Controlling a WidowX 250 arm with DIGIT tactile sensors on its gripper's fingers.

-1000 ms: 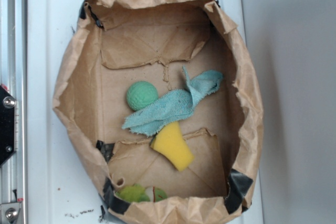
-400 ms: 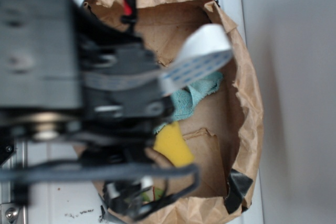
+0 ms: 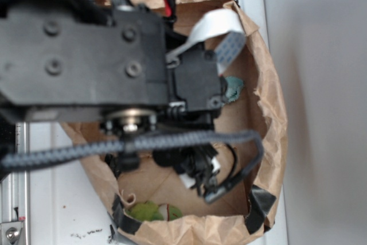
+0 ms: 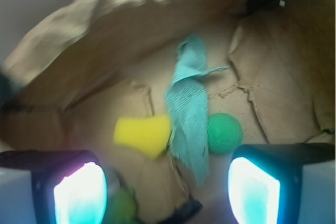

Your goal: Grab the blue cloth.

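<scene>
The arm (image 3: 86, 67) has swung in over the bag (image 3: 269, 107) since a second ago, when the view was clear, and has shifted further right in the last half second; it now hides most of the bag floor from above. By my reading the approach is under way, but the descent is not yet done.

The cloth (image 4: 190, 114) lies on the bag floor as a long strip, between the sponge (image 4: 142, 135) on its left, which it touches, and the ball (image 4: 224, 134) just to its right. From above, only its far right corner (image 3: 232, 87) shows.

The gripper (image 4: 167, 190) is spread wide and holds nothing. In the wrist view the cloth's near end lies between the two fingers (image 4: 79, 192), still apart from both and beyond them.
</scene>
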